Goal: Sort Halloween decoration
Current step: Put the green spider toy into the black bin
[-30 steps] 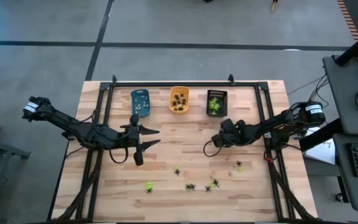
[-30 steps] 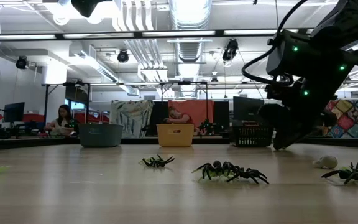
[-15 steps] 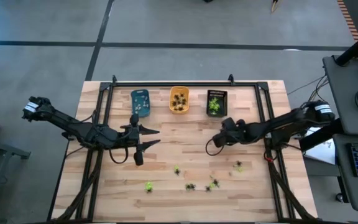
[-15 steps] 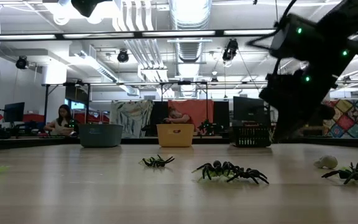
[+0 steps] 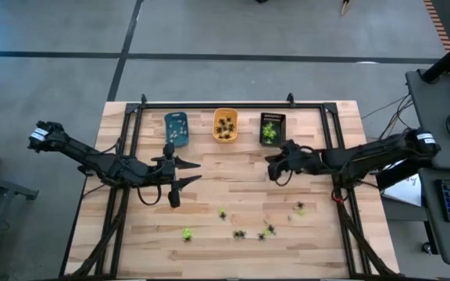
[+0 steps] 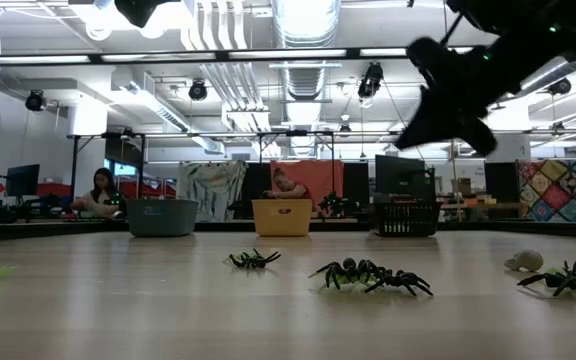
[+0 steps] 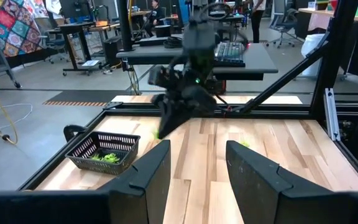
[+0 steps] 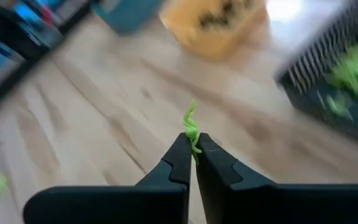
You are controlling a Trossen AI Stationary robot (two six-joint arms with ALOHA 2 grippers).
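Observation:
Small plastic spiders lie scattered on the near part of the wooden table: black ones and yellow-green ones; the low view shows black spiders on their legs. My right gripper hangs in the air near the black tray, shut on a yellow-green spider. My left gripper waits open over the table's left half. The blue tray, orange tray and black tray hold sorted figures. My right gripper pinches the yellow-green spider by its lower end between the two fingertips. The figure is lifted clear of the table and sticks out past the fingertips.
Three small trays stand in a row near the table's far edge. A black metal frame runs along the far side and down both sides. A pale figure lies at the right. People sit at desks beyond the table.
My right gripper has risen and travelled toward the table's far edge, closing on the black tray, carrying the yellow-green spider. In the low view it has climbed from just above the table to the top of the picture. My left arm has kept still.

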